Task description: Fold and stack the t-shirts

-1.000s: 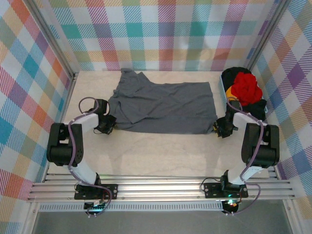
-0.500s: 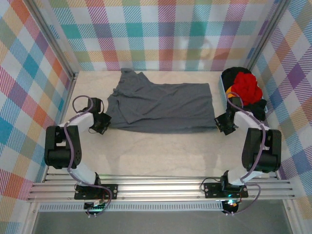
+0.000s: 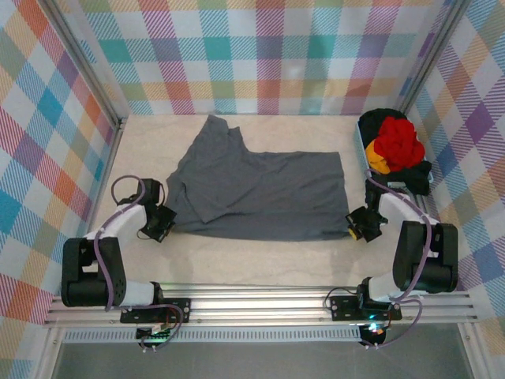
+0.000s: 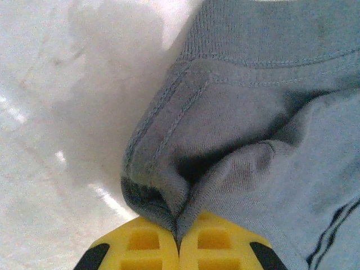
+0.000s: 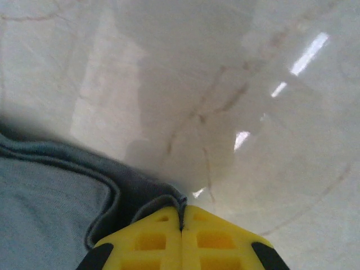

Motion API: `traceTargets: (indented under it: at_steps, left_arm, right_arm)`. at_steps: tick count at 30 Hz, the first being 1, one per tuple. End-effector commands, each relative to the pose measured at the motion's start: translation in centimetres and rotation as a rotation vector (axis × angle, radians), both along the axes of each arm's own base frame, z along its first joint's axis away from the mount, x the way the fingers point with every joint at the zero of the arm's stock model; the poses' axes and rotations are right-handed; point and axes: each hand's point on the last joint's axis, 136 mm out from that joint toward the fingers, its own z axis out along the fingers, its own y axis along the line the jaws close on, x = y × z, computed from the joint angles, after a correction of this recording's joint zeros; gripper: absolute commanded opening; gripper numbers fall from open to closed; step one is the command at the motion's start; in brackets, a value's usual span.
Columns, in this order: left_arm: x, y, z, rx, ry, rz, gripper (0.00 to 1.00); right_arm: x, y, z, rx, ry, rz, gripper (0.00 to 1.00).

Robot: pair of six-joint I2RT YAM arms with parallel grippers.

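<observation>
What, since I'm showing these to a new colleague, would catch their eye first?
Most striking is the dark grey t-shirt spread across the middle of the table, with the left arm's fingers and the right arm's fingers each shut on a near corner of it. Next comes the bright pile of red, orange-yellow and black shirts heaped at the far right corner, against loud plaid walls.

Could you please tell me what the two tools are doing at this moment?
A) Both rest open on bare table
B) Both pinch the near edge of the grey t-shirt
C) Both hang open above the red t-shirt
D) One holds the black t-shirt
B: the left tool and the right tool are each closed on a fold of the dark grey t-shirt, at its near corners.
</observation>
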Motion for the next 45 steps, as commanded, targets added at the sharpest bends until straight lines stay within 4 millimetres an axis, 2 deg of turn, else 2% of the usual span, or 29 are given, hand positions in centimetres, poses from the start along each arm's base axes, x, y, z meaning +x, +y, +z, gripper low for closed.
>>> traceTargets:
  at_steps: [1, 3, 4, 6, 9, 11, 13, 15, 16, 19, 22, 27, 31, 35, 41, 45]
  left_arm:
    - [-2.1, 0.6, -0.5, 0.006, 0.044, 0.045, 0.00]
    - [-2.2, -0.1, -0.7, -0.032, 0.036, 0.037, 0.02]
    - [-2.1, -0.5, -0.7, -0.053, 0.024, 0.031, 0.08]
    - [-2.0, -0.8, -0.1, -0.074, 0.011, 0.026, 0.24]
    - [-1.7, -0.7, 2.1, -0.064, -0.033, 0.030, 0.46]
    - [-1.2, -0.1, 4.2, -0.034, -0.078, 0.032, 0.49]
    - [0.2, -0.3, 6.8, -0.039, -0.175, 0.024, 0.47]
    - [2.3, -1.6, 8.6, -0.106, -0.276, -0.011, 0.45]
    - [3.0, -2.5, 8.6, -0.154, -0.282, -0.031, 0.45]
    - [4.2, -5.3, 7.4, -0.242, -0.209, -0.101, 0.44]
    - [4.3, -7.9, 5.7, -0.288, -0.168, -0.134, 0.45]
    - [4.6, -11.5, 3.4, -0.336, -0.136, -0.137, 0.43]
    - [4.0, -11.3, 1.7, -0.256, -0.072, -0.151, 0.39]
    - [2.9, -9.7, 1.1, -0.158, -0.017, -0.149, 0.39]
    - [2.9, -11.5, 0.2, -0.203, -0.018, -0.163, 0.41]
    - [3.7, -12.6, 0.1, -0.214, -0.036, -0.174, 0.37]
  right_arm:
    - [-2.0, -0.7, 0.9, -0.041, 0.042, -0.013, 0.09]
    - [-2.1, -0.9, 1.2, -0.053, 0.029, -0.030, 0.22]
    - [-2.0, -1.0, 1.4, -0.060, 0.019, -0.037, 0.28]
    - [-1.9, -1.2, 1.9, -0.069, 0.009, -0.047, 0.33]
    - [-1.6, -1.3, 3.0, -0.081, -0.026, -0.053, 0.35]
    - [-1.2, -1.5, 4.2, -0.105, -0.072, -0.048, 0.35]
    - [0.3, -1.0, 5.4, -0.100, -0.169, 0.001, 0.35]
    - [3.2, 1.3, 6.7, -0.032, -0.306, 0.113, 0.36]
    - [4.2, 2.6, 7.4, -0.021, -0.344, 0.184, 0.37]
    - [6.3, 6.4, 8.9, -0.013, -0.405, 0.380, 0.44]
    - [7.6, 9.8, 9.6, 0.059, -0.453, 0.471, 0.50]
    - [8.4, 12.9, 9.2, 0.140, -0.463, 0.525, 0.52]
    - [8.2, 13.9, 8.9, 0.149, -0.450, 0.543, 0.51]
    - [8.0, 14.1, 8.9, 0.154, -0.447, 0.537, 0.52]
    - [8.1, 14.1, 8.7, 0.151, -0.446, 0.531, 0.52]
    - [8.1, 14.0, 8.7, 0.150, -0.442, 0.530, 0.51]
